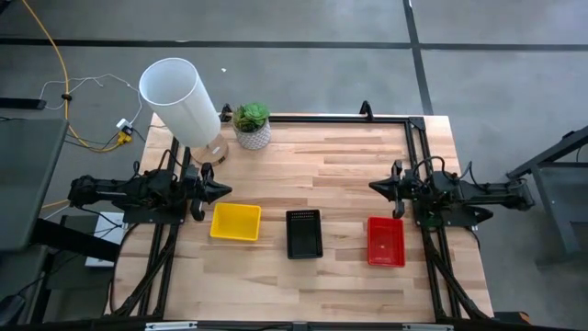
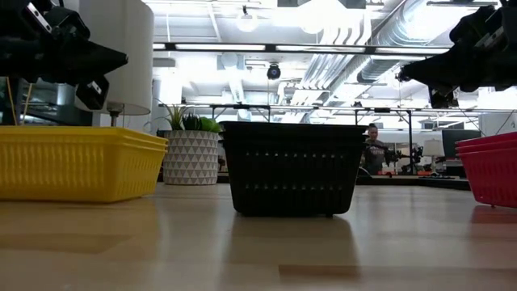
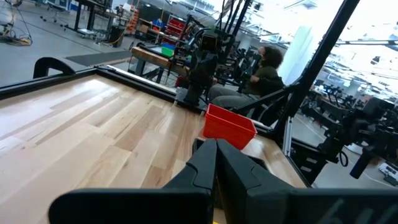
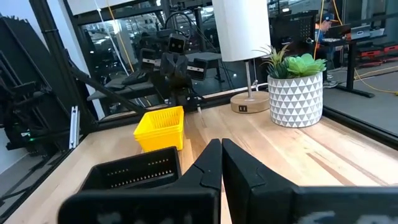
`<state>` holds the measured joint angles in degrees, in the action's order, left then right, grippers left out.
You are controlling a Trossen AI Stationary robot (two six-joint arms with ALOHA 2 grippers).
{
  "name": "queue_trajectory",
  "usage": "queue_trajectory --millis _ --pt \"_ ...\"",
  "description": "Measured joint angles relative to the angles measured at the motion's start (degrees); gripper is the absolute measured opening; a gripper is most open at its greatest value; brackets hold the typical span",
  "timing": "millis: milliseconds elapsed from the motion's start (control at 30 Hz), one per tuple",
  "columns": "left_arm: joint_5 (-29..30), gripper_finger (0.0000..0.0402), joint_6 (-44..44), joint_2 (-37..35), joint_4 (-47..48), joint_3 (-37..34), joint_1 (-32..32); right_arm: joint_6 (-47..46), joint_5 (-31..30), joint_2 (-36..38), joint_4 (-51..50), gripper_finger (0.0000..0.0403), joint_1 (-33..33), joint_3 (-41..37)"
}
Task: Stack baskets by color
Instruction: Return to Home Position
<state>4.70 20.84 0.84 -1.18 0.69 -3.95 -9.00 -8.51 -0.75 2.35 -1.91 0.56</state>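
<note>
Three basket stacks stand in a row on the wooden table: yellow [image 1: 235, 222] at the left, black [image 1: 303, 233] in the middle, red [image 1: 386, 241] at the right. In the low view the yellow [image 2: 77, 164], black [image 2: 291, 167] and red [image 2: 489, 168] baskets rest on their bottoms. My left gripper [image 1: 223, 191] is shut, level above the table's left side, just beyond the yellow stack. My right gripper [image 1: 377, 187] is shut, level above the right side, just beyond the red stack. Neither holds anything.
A tall white cylinder lamp [image 1: 181, 99] and a white pot with a green plant [image 1: 252, 125] stand at the table's far left. A person [image 2: 373, 149] sits in the room beyond the table. Bare wood lies along the far and near edges.
</note>
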Motion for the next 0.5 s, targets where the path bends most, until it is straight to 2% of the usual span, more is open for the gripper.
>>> queue_trajectory --millis 500 --pt "-0.03 0.0001 0.01 -0.63 0.03 0.07 0.26 0.01 0.07 0.75 0.4 0.0 -0.11 -0.02"
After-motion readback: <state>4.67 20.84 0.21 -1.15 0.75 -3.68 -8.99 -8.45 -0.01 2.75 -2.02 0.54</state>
